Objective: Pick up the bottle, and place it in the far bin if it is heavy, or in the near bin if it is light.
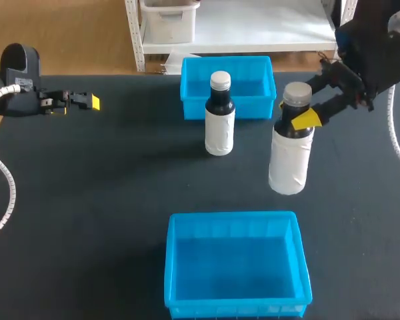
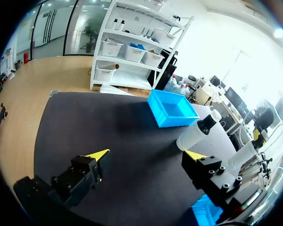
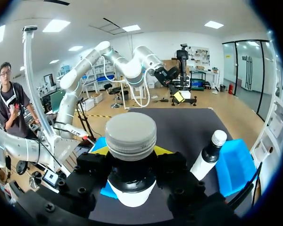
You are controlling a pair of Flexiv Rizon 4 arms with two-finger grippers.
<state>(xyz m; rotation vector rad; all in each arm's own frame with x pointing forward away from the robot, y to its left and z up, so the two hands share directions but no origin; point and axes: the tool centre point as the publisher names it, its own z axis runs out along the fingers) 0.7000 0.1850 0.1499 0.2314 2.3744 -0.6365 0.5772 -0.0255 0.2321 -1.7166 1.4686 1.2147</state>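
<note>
A white-labelled bottle (image 1: pixel 291 157) with a grey cap (image 3: pixel 130 134) hangs upright above the table's right side. My right gripper (image 1: pixel 297 117) is shut on its dark neck just under the cap, a yellow-tipped finger on either side (image 3: pixel 130 157). A second, like bottle (image 1: pixel 220 115) stands on the table in front of the far blue bin (image 1: pixel 228 100). It also shows beside the held bottle (image 3: pixel 208 154) and ahead of the left gripper (image 2: pixel 198 134). The near blue bin (image 1: pixel 237 267) sits at the table's front. My left gripper (image 1: pixel 87 101) is open at the far left with nothing between its fingers (image 2: pixel 147 154).
The black table mat (image 1: pixel 107 200) spreads between the two bins and out to the left. The standing bottle is a short way left of the held one. My left arm (image 1: pixel 17 80) stays near the table's left edge.
</note>
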